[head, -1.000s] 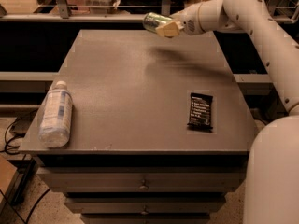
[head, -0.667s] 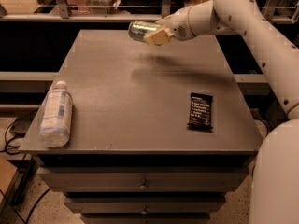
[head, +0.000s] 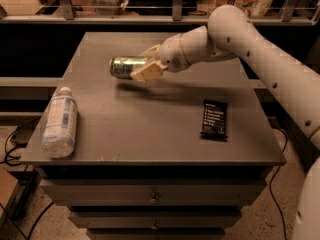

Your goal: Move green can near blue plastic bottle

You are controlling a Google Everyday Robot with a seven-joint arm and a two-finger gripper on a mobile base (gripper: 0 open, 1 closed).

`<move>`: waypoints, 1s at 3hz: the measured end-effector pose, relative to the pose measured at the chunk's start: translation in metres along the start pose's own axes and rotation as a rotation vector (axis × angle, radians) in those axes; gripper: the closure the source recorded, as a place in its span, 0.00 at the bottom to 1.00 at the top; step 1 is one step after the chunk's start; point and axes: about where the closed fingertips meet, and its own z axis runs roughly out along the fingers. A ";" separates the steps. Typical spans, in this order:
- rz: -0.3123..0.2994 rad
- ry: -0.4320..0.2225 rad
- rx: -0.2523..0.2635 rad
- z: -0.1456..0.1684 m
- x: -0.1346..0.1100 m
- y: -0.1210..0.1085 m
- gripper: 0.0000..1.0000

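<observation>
Gripper: clamped on can, held sideways above table, shadow beneath.
Change: can carried from table's 12 o'clock edge toward 10 o'clock, lower.
Bottle: lying flat, 8 o'clock from can, well apart.
Bar: 4 o'clock from can, unmoved.
Status: transport underway, gap closing, placement pending.

My gripper, clamping the can, hangs over the far-centre table. Bare top between it and the bottle, near left. Bar: near right, out of my way.
</observation>
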 end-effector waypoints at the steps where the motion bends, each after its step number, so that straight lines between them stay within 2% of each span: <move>1: -0.019 -0.049 -0.109 0.007 -0.013 0.051 1.00; 3: -0.007 -0.062 -0.160 0.017 -0.015 0.061 1.00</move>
